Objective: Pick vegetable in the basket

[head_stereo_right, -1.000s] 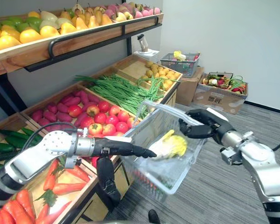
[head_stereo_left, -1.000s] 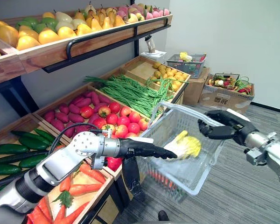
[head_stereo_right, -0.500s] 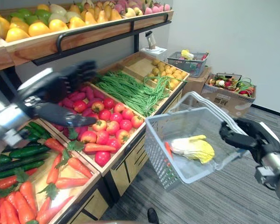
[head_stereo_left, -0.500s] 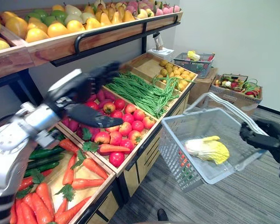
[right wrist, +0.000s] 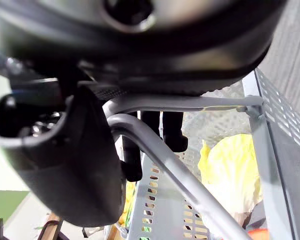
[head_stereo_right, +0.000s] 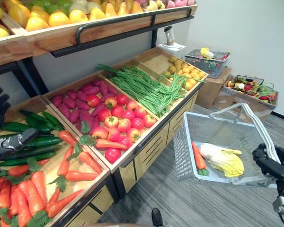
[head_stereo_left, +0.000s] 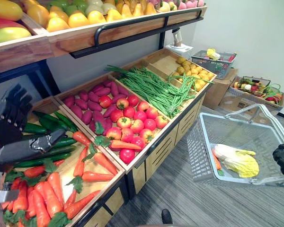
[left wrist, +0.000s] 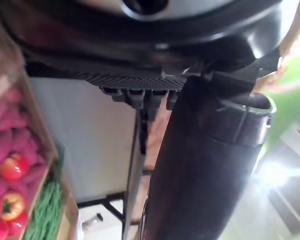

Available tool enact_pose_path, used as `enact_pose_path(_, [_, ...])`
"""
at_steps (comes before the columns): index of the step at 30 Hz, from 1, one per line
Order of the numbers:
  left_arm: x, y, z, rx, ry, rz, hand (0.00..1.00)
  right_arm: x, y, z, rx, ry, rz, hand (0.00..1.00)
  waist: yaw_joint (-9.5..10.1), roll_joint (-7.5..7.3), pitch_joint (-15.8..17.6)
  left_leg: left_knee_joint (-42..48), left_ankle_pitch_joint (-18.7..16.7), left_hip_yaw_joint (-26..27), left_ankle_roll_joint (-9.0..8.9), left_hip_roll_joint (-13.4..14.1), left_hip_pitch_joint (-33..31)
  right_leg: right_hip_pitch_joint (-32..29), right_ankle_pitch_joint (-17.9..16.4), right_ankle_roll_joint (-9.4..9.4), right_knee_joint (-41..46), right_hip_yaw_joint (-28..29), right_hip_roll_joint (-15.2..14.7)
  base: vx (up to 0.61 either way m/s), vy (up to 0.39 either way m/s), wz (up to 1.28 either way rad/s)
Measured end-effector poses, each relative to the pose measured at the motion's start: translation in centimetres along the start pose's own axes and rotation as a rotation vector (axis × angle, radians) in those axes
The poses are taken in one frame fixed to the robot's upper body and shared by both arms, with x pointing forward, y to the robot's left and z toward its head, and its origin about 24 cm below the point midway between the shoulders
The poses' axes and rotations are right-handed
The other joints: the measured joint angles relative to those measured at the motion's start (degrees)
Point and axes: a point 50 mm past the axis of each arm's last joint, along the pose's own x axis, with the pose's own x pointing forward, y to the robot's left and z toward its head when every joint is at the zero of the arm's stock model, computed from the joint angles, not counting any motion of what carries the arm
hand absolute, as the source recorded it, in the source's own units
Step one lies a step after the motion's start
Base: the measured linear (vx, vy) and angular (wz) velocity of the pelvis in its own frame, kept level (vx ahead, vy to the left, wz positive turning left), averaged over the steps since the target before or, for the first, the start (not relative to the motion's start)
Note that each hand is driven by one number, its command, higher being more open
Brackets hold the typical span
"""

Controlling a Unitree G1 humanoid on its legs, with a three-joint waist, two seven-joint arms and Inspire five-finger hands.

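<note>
The left robot hand (head_stereo_left: 9, 125), fingers spread straight, has drawn back over the cucumbers (head_stereo_left: 57, 124), lower left. The right robot hand (head_stereo_right: 270, 166) clamps the handle (head_stereo_right: 258, 131) of the basket (head_stereo_right: 182, 142), lower right; inside lie one cabbage (head_stereo_right: 222, 160) and one carrot (head_stereo_right: 198, 158).

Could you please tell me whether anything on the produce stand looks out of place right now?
Yes. A leafy carrot lies among the tomatoes, away from the other carrots. Green beans also trail over the divider onto the yellow produce next door.
</note>
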Motion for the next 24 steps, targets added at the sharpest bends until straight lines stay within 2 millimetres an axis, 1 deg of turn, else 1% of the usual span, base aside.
enact_pose_path(1, [-0.8,0.5,-1.0,-0.026,0.032,0.058,1.00,-0.1,-0.1,-1.1,0.028,0.033,-0.023,0.00,0.27,0.07,-0.02,0.03,-0.03,-0.40,0.10,-0.03,-0.01,0.22,-0.13,0.07,-0.03,-0.37,-0.16,-0.03,0.031,0.20])
enact_pose_path(3, [-1.6,1.0,-2.1,-0.051,0.058,0.135,1.00,-0.3,-0.3,-2.5,0.065,0.075,-0.054,0.00,0.72,0.07,-0.01,0.02,-0.01,-1.10,0.28,-0.12,-0.16,0.40,-0.27,0.00,-0.11,-0.89,-0.43,-0.02,0.030,0.15])
enact_pose_path(5, [-2.9,1.9,-3.2,-0.068,0.077,0.260,1.00,-0.6,-0.3,-4.3,0.114,0.128,-0.098,0.00,1.58,0.15,0.07,0.01,0.02,-1.40,0.42,-0.22,-0.33,0.42,-0.34,0.03,-0.11,-1.18,-0.65,-0.01,0.036,0.13])
enact_pose_path(7, [-4.8,3.1,-4.1,-0.102,0.064,0.436,1.00,-1.1,0.1,-6.1,0.159,0.175,-0.143,0.00,1.63,0.58,0.41,-0.06,0.15,-2.88,0.63,-0.36,-0.50,1.10,-0.70,0.26,0.01,-2.60,-1.27,0.01,0.035,0.30])
enact_pose_path(10, [-7.3,4.5,-4.0,-0.133,-0.010,0.672,1.00,-1.7,0.8,-8.1,0.209,0.223,-0.189,0.00,1.87,0.68,0.47,-0.42,0.28,-4.31,0.87,-0.38,-0.30,1.96,-1.34,0.32,-0.01,-4.03,-1.69,0.01,0.041,0.26])
enact_pose_path(12, [-8.6,5.2,-4.1,-0.142,-0.057,0.811,1.00,-1.9,1.2,-8.9,0.231,0.241,-0.210,0.00,2.26,0.71,0.45,-0.63,0.34,-4.84,0.98,-0.40,-0.13,2.34,-1.61,0.41,-0.06,-4.65,-1.84,0.01,0.035,0.24])
enact_pose_path(13, [-10.3,5.8,-4.3,-0.135,-0.092,0.990,1.00,-2.2,1.7,-9.5,0.255,0.246,-0.222,0.00,2.80,0.79,0.38,-0.84,0.52,-5.58,1.30,-0.46,-0.12,2.66,-1.88,0.53,-0.11,-5.39,-2.08,0.01,0.053,0.24])
enact_pose_path(14, [-11.0,6.0,-4.5,-0.141,-0.103,1.050,1.00,-2.2,1.8,-9.7,0.262,0.247,-0.224,0.00,2.85,0.79,0.38,-1.01,0.66,-5.93,1.51,-0.54,-0.11,2.82,-1.98,0.58,-0.10,-5.74,-2.21,0.02,0.100,0.49])
enact_pose_path(15, [-16.5,6.2,-6.0,-0.258,-0.188,1.536,1.00,-2.1,2.8,-10.4,0.347,0.236,-0.218,0.00,3.85,0.57,0.19,-1.90,0.98,-7.47,2.01,-0.80,0.12,3.53,-2.64,0.89,-0.15,-7.28,-2.79,0.02,0.086,0.38])
enact_pose_path(17, [-18.5,5.8,-6.4,-0.321,-0.255,1.686,1.00,-2.1,2.9,-10.4,0.362,0.228,-0.217,0.00,4.58,0.23,-0.07,-2.37,1.14,-7.69,2.24,-0.82,0.44,3.78,-2.81,0.90,-0.15,-7.62,-2.84,0.01,0.052,0.22])
enact_pose_path(18, [-18.8,5.7,-6.5,-0.327,-0.264,1.710,1.00,-2.1,2.9,-10.5,0.370,0.227,-0.217,0.00,4.68,0.14,-0.10,-2.49,1.21,-7.82,2.28,-0.81,0.58,3.93,-2.85,0.93,-0.14,-7.79,-2.86,0.01,0.016,0.12])
enact_pose_path(19, [-19.7,5.5,-7.0,-0.321,-0.254,1.758,1.00,-2.0,3.0,-10.5,0.382,0.225,-0.216,0.00,4.74,-0.02,-0.20,-2.62,1.34,-8.10,2.49,-0.81,0.71,4.16,-2.96,1.00,-0.12,-8.12,-2.91,0.00,0.011,0.09])
enact_pose_path(20, [-20.2,5.5,-7.3,-0.314,-0.233,1.778,1.00,-1.9,3.0,-10.5,0.385,0.219,-0.217,0.00,4.73,-0.04,-0.20,-2.65,1.40,-8.14,2.61,-0.84,0.73,4.21,-2.98,1.01,-0.12,-8.16,-2.94,0.00,0.013,0.06])
enact_pose_path(21, [-21.3,5.2,-8.3,-0.315,-0.183,1.837,1.00,-1.8,3.1,-10.6,0.398,0.209,-0.220,0.00,4.70,-0.05,-0.19,-2.74,1.41,-8.11,2.63,-0.87,0.73,4.15,-3.06,0.94,-0.14,-8.13,-2.96,0.00,0.000,0.00])
enact_pose_path(22, [-22.7,4.7,-9.4,-0.388,-0.165,1.940,1.00,-1.7,3.1,-10.7,0.415,0.206,-0.221,0.00,4.57,0.08,-0.27,-2.93,1.40,-8.00,2.65,-0.88,0.82,4.12,-3.13,0.92,-0.16,-8.09,-2.95,0.00,0.000,0.00])
enact_pose_path(24, [-24.4,3.8,-10.9,-0.456,-0.106,2.064,1.00,-1.6,3.2,-11.0,0.447,0.211,-0.222,0.00,4.41,0.23,-0.42,-3.33,1.41,-7.84,2.71,-0.90,1.03,4.13,-3.17,0.92,-0.16,-8.02,-2.89,0.00,0.000,0.00])
